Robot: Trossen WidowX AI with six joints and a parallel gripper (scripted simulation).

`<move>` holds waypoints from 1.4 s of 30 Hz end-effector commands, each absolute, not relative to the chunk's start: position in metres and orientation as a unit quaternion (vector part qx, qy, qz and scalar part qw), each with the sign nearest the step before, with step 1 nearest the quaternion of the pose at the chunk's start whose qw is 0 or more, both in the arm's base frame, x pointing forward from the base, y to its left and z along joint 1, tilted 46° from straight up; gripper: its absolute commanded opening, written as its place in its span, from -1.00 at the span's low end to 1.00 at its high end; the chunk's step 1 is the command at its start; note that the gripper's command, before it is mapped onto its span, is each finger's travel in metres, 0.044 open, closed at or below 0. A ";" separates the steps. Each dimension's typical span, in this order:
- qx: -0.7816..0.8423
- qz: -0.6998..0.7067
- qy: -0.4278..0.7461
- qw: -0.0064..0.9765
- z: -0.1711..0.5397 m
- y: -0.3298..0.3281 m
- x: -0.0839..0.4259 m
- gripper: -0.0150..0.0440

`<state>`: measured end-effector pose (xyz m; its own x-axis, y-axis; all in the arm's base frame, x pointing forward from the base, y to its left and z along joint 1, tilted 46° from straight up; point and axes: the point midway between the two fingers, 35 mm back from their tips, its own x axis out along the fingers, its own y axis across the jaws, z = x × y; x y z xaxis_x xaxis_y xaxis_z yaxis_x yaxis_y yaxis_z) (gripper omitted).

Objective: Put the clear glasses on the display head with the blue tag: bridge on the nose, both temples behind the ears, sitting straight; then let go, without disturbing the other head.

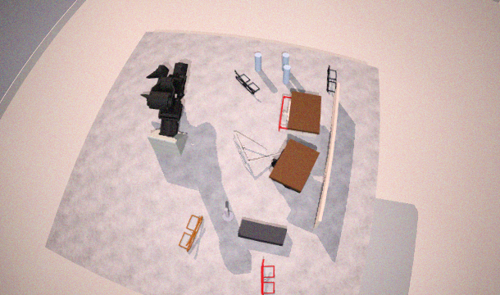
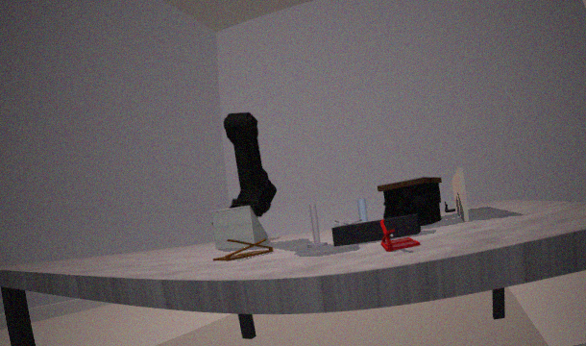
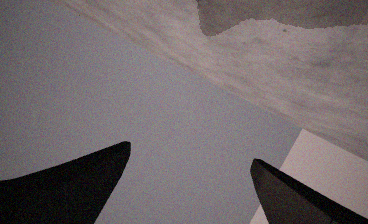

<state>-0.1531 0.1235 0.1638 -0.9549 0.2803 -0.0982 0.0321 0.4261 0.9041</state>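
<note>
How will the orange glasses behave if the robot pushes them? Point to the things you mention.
The orange glasses [image 1: 195, 232] [image 2: 243, 255] will probably slide rather than roll, since their frame is angular. Their thin temples look fairly stiff but perhaps fragile, and might catch or bend.

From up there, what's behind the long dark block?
In the exterior view, part of a tall brown-topped stand shows behind the dark block. Its lower part is hidden.

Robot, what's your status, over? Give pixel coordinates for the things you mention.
Black two-fingered hand [image 1: 145, 85] [image 3: 191, 156] open, holding nothing. Thin pale wire-like glasses [image 1: 247, 160] lying on the mottled grey table [image 1: 123, 197] [image 2: 293, 293]. Blue tag not visible; target head unconfirmed.
</note>
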 end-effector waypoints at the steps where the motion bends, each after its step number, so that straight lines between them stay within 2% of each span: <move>1: 0.093 0.527 0.836 0.118 0.164 0.123 -0.153 0.95; 8: 0.093 0.527 0.836 0.118 0.164 0.123 -0.153 1.00; 14: 0.129 0.564 0.800 0.161 0.174 0.145 -0.140 0.47; 25: 0.219 0.643 0.641 0.358 0.208 0.216 -0.063 -0.49; 34: 0.233 0.637 0.501 0.538 0.229 0.252 0.032 -0.49; 42: 0.227 0.566 0.404 0.681 0.240 0.251 0.128 -0.49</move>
<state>0.0904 0.2547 0.2376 -0.1027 0.9577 -0.2690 -0.5504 0.1706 0.8173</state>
